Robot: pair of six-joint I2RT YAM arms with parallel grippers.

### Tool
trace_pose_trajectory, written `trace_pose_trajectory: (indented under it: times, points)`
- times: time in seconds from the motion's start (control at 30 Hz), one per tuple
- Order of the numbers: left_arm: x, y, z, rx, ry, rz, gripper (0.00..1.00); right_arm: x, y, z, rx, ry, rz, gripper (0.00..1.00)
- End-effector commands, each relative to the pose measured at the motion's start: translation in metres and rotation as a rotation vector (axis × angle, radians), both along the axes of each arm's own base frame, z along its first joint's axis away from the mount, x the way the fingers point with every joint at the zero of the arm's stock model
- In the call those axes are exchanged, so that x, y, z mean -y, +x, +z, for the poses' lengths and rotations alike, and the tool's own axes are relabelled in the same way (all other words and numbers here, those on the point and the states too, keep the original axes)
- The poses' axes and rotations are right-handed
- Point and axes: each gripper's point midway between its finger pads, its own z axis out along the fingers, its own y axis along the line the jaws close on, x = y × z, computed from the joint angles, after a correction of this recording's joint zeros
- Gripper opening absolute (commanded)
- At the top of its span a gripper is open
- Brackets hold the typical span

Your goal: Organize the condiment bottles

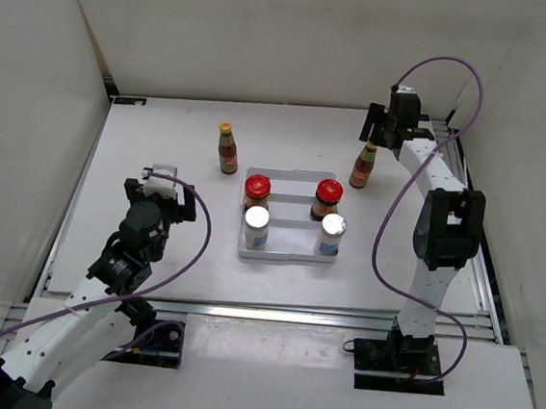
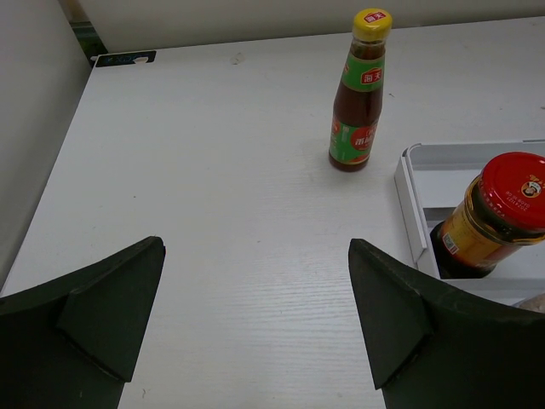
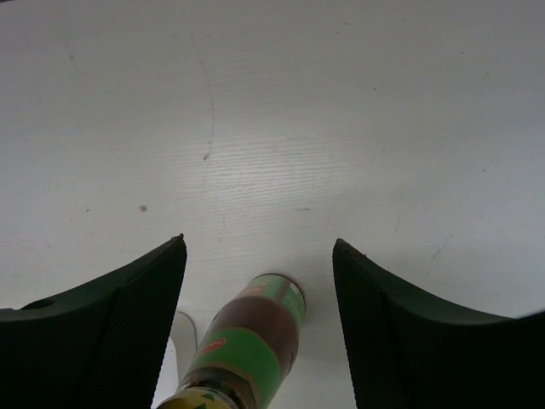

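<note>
The yellow-capped dark bottle [image 3: 254, 334] stands upright on the table [image 3: 272, 128], outside the tray, in the upper right of the top view. Its long axis is vertical. In the right wrist view it is seen from above, with the cap at the bottom edge of the frame and the base toward the centre.

The bottle lies directly between the right fingers [image 3: 162, 281], one finger on each side. A strip of table is visible between the glass and each finger. The fingers are therefore set at a moderate width around the bottle and are not seen to touch it. The closing line runs across the bottle's axis, which is judged suitable for a side grasp.

The right arm is extended far up the frame, with the wrist turned down over the bottle. It is the nearer arm.

The second dark bottle [image 1: 227, 149] stands upright to the upper left of the tray [image 1: 287, 257]. Within the tray, two red-lidded jars [image 1: 257, 186] occupy the upper part and two shakers [image 1: 257, 218] the lower part.

The left fingers [image 2: 136, 273] are spread wide and hold nothing. The left arm is folded at the lower left and is aimed toward the second dark bottle, well apart from it.
</note>
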Motion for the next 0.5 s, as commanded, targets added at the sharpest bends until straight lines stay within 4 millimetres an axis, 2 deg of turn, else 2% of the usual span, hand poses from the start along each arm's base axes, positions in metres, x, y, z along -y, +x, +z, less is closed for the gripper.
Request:
trace_pose_trajectory:
  times: [0.0, 0.07, 0.13, 0.17, 0.27, 0.3, 0.37, 0.47]
  points:
    - [-0.002, 0.0, 0.012, 0.033, -0.023, 0.016, 1.0, 0.001, -0.01, -0.014, -0.047, -0.017, -0.011, 0.62]
    - [-0.002, 0.0, 0.012, 0.033, -0.023, 0.016, 1.0, 0.003, -0.01, -0.01, -0.037, -0.021, -0.018, 0.49]
    - [-0.004, 0.0, 0.012, 0.034, -0.022, 0.026, 1.0, 0.003, -0.008, -0.005, -0.031, -0.02, -0.018, 0.41]
    - [-0.004, 0.0, 0.012, 0.034, -0.022, 0.026, 1.0, 0.005, -0.007, -0.002, -0.029, -0.027, -0.028, 0.34]
    - [-0.003, 0.001, 0.009, 0.026, -0.017, 0.026, 1.0, 0.006, -0.007, 0.011, -0.028, -0.033, -0.035, 0.21]
    - [-0.003, 0.001, 0.009, 0.026, -0.017, 0.026, 1.0, 0.007, -0.008, 0.004, -0.047, -0.036, -0.035, 0.18]
    - [-0.003, 0.001, 0.009, 0.026, -0.017, 0.026, 1.0, 0.008, -0.007, 0.012, -0.042, -0.041, -0.042, 0.09]
    - [-0.003, 0.001, 0.009, 0.026, -0.017, 0.026, 1.0, 0.008, -0.008, 0.014, -0.044, -0.034, -0.048, 0.0]
